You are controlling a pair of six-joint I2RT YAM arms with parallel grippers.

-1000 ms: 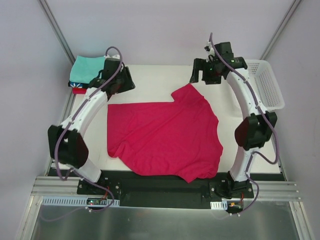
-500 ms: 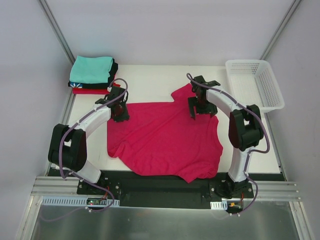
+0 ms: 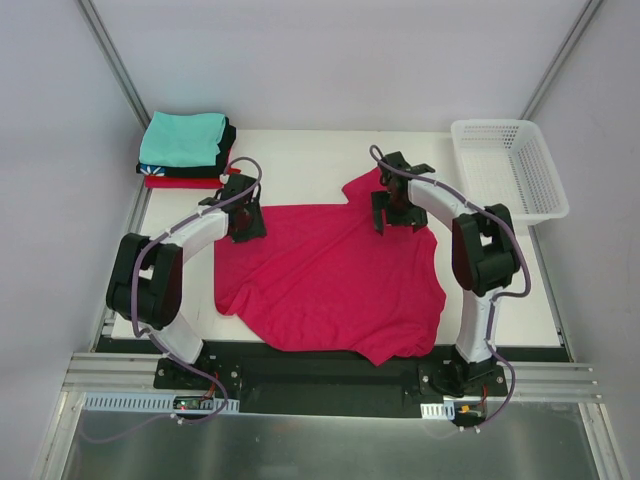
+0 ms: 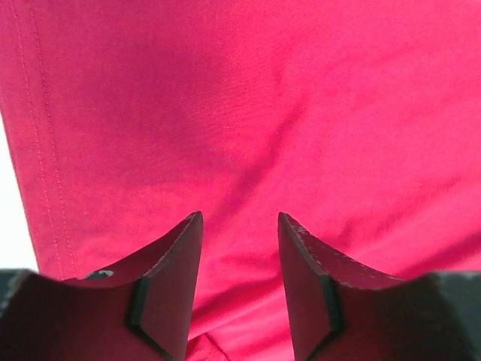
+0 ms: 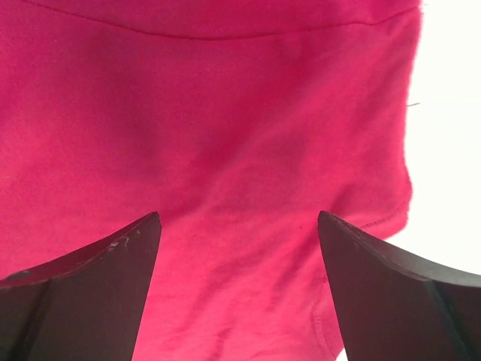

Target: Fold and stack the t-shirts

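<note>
From above, the arms hide the cloth directly under each gripper, and both wrist views cut the fingers off at the bottom edge. One crimson-pink t-shirt [image 3: 330, 280] lies spread and softly wrinkled in the middle of the white surface [image 3: 300, 160]. One stack of folded t-shirts [image 3: 185, 150] sits at the far-left corner, teal on top, black below, red lowest; any further layers are hard to make out. The left gripper [image 3: 243, 222] is at the shirt's far-left stitched hem, its jaws partly apart with flat cloth showing between them and nothing pinched. The right gripper [image 3: 398, 212] is over the far shoulder, spread wide and holding nothing. One white mesh basket [image 3: 512, 128] stands far right.
</note>
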